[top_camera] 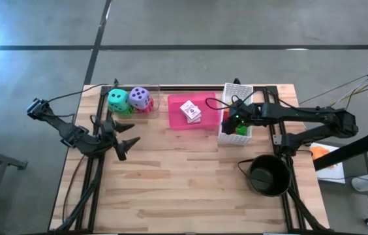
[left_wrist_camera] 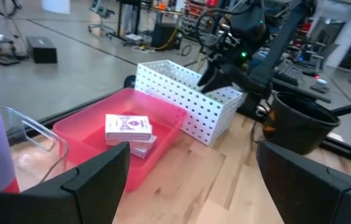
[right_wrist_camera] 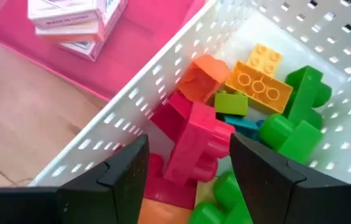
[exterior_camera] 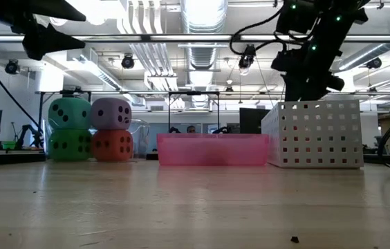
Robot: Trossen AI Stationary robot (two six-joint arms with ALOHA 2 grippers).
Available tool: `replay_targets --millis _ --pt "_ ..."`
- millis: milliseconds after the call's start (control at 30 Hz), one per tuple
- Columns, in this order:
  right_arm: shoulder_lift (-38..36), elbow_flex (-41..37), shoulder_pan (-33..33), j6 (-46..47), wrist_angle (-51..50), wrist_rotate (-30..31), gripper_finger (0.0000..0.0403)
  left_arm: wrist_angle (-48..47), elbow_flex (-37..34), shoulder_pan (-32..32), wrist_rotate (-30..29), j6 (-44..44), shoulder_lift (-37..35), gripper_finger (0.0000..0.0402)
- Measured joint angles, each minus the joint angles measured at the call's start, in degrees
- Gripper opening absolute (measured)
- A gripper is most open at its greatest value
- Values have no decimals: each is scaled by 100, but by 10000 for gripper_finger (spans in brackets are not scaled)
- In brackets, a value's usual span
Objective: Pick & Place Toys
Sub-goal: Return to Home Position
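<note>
Black fingers of my left gripper point(top_camera: 126, 140) stand wide apart and hold nothing. Just ahead of it, four dice are stacked in a clear tub point(left_wrist_camera: 42, 130): teal die point(top_camera: 118, 100) and purple die point(top_camera: 139, 98) over green die point(exterior_camera: 70, 144) and red die point(exterior_camera: 112, 145). Judged soft and light; grip across opposite faces. Farther ahead, card packs point(top_camera: 190, 111) lie in the pink bin point(top_camera: 174, 119): probably stiff and slick; take by the long edges. My right gripper point(right_wrist_camera: 189, 149) hovers spread and empty directly over the bricks point(right_wrist_camera: 256, 81) in the white basket point(right_wrist_camera: 132, 118): likely hard and light; pinch the flat sides.
</note>
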Motion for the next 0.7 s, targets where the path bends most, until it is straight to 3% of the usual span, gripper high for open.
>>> replay_targets --millis 333,533,700 --pt "-959 -1 711 -91 -30 -226 204 -783 0 29 265 -40 -548 349" --pt "-1564 -81 1916 -185 293 508 111 -812 -200 80 269 81 -816 349" --pt "-1950 -706 2787 -1494 2212 551 22 -767 -663 233 568 139 -1168 349"
